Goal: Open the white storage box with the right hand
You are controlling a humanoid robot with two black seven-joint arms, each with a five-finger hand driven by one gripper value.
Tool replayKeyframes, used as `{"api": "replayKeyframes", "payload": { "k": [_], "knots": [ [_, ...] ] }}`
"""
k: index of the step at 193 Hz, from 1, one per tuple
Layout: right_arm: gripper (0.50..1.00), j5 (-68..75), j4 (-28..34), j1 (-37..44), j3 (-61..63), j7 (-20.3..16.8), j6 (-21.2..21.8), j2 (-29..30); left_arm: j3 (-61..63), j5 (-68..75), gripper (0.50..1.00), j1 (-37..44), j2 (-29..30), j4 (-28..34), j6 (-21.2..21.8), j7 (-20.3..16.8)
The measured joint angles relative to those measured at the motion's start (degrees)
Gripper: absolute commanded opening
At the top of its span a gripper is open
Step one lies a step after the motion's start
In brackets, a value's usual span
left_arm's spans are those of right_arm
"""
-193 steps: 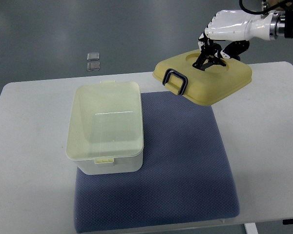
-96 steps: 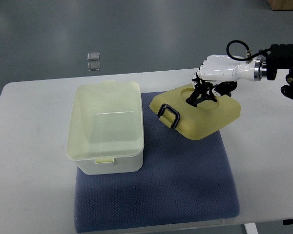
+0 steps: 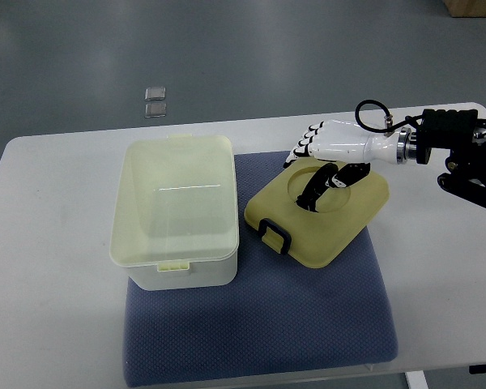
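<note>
White storage box (image 3: 176,211) sitting uncovered, lid (image 3: 317,212) lying at its 3 o'clock on mat (image 3: 308,316), right hand (image 3: 324,158) moving over lid, fingers spread, gripping nothing

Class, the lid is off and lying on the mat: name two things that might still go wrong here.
1. The right hand has its thumb in the lid recess; pulling away may drag the lid.
2. The lid lies close beside the open box, so a shove could knock it against the box.

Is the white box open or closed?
Open. The white box has no lid on and looks empty; its lid lies on the blue mat beside it.
</note>
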Motion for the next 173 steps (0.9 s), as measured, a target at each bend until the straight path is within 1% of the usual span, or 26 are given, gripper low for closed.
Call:
{"api": "replayKeyframes", "payload": {
  "k": [13,24,33,42,50,61,82,101,111,120,133,151,162,173],
  "knots": [
    [0.928,1.6,0.0,-0.6,0.0,0.0,-2.3,0.2,0.0,0.0,1.0,0.0,0.0,0.0,0.0,0.0],
    [0.928,3.6,0.1,-0.7,0.0,0.0,-3.3,0.3,0.0,0.0,1.0,0.0,0.0,0.0,0.0,0.0],
    [0.932,5.1,0.1,-0.7,0.1,0.0,-3.1,0.1,0.0,0.0,1.0,0.0,0.0,0.0,0.0,0.0],
    [0.934,6.2,0.3,-0.3,0.1,0.0,-1.9,-0.3,0.0,0.0,1.0,0.0,0.0,0.0,0.0,0.0],
    [0.934,6.8,0.6,0.2,0.2,0.0,-0.1,-0.7,0.0,0.0,1.0,0.0,0.0,0.0,0.0,0.0],
    [0.934,7.2,1.2,1.1,0.2,0.0,3.6,-1.8,0.0,0.0,1.0,0.0,0.0,0.0,0.0,0.0],
    [0.938,7.8,3.8,2.6,1.2,0.0,13.3,-5.1,0.0,0.0,1.0,0.0,0.0,0.0,0.0,0.0],
    [0.938,9.2,5.9,3.4,5.6,0.0,22.6,-7.4,0.0,0.0,1.0,0.0,0.0,0.0,0.0,0.0],
    [0.938,11.0,6.2,3.5,8.6,0.0,26.5,-7.8,0.0,0.0,1.0,0.0,0.0,0.0,0.0,0.0],
    [0.938,13.6,6.3,3.4,11.5,0.0,29.3,-8.0,0.0,0.0,1.0,0.0,0.0,0.0,0.0,0.0],
    [0.938,19.8,6.1,2.9,15.5,0.0,31.6,-7.9,0.0,0.0,1.0,0.0,0.0,0.0,0.0,0.0],
    [0.938,31.2,5.6,1.3,19.1,-0.4,32.2,-7.3,0.0,0.0,1.0,0.0,0.0,0.0,0.0,0.0],
    [0.938,40.1,4.9,-0.4,21.3,-2.6,31.5,-6.4,0.0,0.0,1.0,0.0,0.0,0.0,0.0,0.0],
    [0.938,48.2,4.0,-2.2,23.3,-5.6,30.5,-5.3,0.0,0.0,1.0,0.0,0.0,0.0,0.0,0.0]
  ]
}}
